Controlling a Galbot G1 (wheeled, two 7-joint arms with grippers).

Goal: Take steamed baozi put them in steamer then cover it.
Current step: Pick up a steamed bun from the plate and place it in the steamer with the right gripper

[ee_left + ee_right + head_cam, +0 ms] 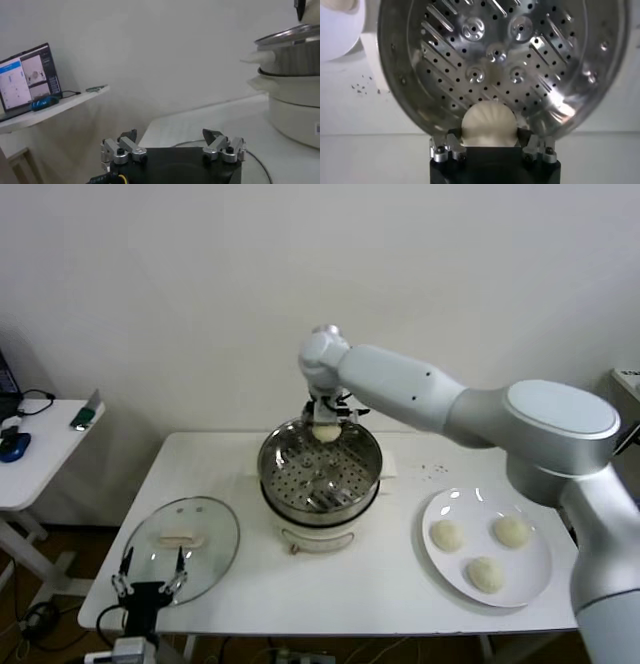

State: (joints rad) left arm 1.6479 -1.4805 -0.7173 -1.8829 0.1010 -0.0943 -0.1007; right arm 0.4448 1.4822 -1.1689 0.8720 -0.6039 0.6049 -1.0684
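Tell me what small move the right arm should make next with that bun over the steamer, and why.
Probably lower it. The right gripper holds one baozi above the far rim of the steamer, whose perforated floor is bare. Three buns wait on the plate. Dropping from there might bounce it.

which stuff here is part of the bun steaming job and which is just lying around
Part of the job:
- bun held in the right tool
- steamer
- three buns on the plate
- glass lid

Just lying around:
- laptop
- side table
- left tool, open, idle
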